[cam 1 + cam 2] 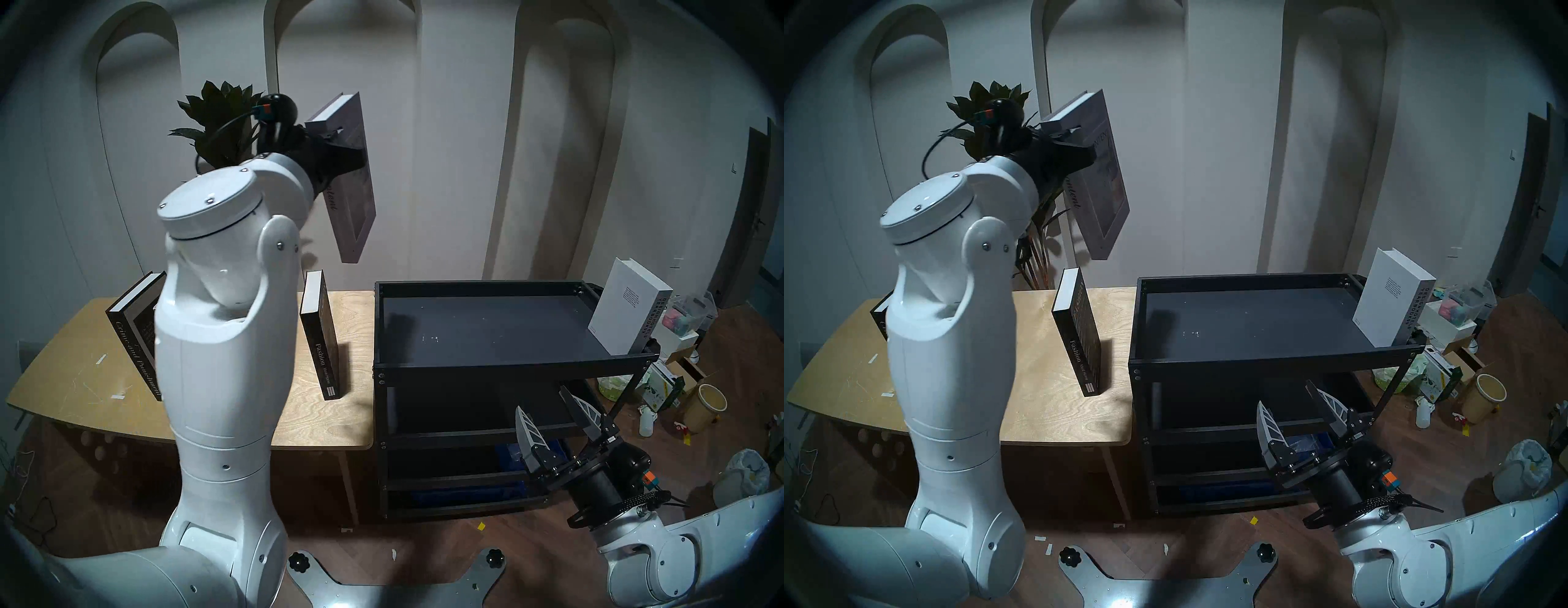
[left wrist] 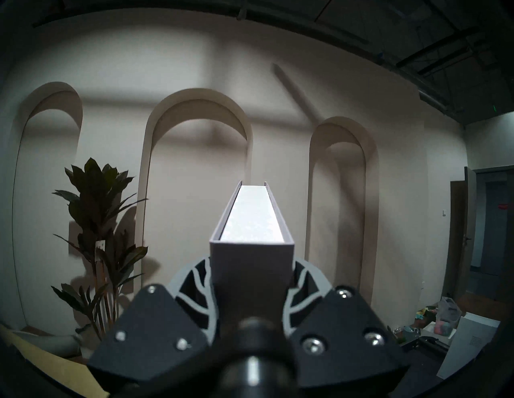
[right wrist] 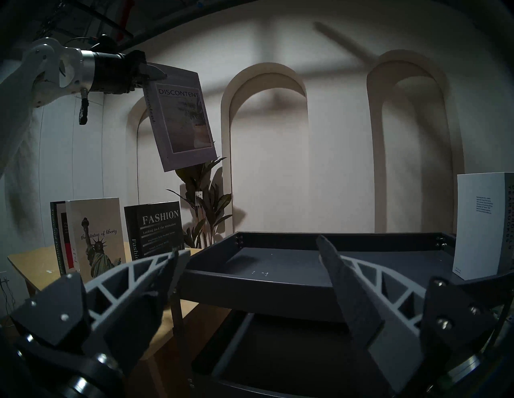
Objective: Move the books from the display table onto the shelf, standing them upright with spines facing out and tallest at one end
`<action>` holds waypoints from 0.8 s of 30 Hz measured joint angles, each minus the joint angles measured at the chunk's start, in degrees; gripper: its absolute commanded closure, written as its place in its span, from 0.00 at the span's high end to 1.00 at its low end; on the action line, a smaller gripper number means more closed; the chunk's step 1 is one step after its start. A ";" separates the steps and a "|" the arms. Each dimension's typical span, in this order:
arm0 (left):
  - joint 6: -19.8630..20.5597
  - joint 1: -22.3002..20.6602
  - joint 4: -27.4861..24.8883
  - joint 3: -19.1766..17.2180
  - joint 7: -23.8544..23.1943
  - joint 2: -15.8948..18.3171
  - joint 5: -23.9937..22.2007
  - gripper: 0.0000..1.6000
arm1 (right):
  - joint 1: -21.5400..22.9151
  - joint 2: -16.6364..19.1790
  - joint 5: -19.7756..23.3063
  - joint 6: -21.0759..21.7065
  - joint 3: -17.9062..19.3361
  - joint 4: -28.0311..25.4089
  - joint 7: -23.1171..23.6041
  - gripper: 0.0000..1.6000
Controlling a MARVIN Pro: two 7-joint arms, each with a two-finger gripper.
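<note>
My left gripper (image 1: 339,140) is shut on the spine end of the grey "Discontent" book (image 1: 352,199), which hangs tilted high above the display table's (image 1: 76,373) back right. The left wrist view shows that book (image 2: 251,222) clamped between both fingers. On the table, black "Fashion" (image 1: 322,339) and black "Crime and Punishment" (image 1: 135,327) stand upright. The Statue of Liberty book (image 3: 96,236) shows only in the right wrist view. The white yearbook (image 1: 628,310) stands at the right end of the shelf's (image 1: 488,369) top tier. My right gripper (image 1: 542,399) is open and holds nothing, low in front of the shelf.
A tall potted plant (image 1: 225,123) stands behind the table, near the raised left arm. Boxes, a yellow bucket (image 1: 704,407) and a bag (image 1: 742,471) litter the floor to the right of the shelf. A blue bin (image 1: 509,458) sits on a lower tier.
</note>
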 measured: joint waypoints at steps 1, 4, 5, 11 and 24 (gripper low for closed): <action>0.35 -0.52 1.33 0.44 0.68 -0.39 0.31 0.00 | -0.06 0.00 -0.14 0.22 -0.06 0.03 -0.17 1.00; 1.11 -1.80 4.50 1.27 2.53 -1.35 1.09 0.00 | -0.18 -0.02 -0.59 0.83 -0.17 0.03 -0.53 1.00; 1.34 -2.20 5.56 1.47 3.21 -1.73 1.36 0.00 | -0.20 -0.08 -0.78 1.08 -0.21 0.00 -0.65 1.00; 2.95 -5.09 11.26 2.46 8.33 -4.44 3.33 0.00 | -0.06 -1.66 -2.37 3.24 -0.01 -0.47 -1.40 1.00; 6.07 -9.00 16.30 4.21 16.31 -10.20 5.39 0.00 | 4.14 -7.64 -4.98 9.19 5.22 -0.67 -3.46 1.00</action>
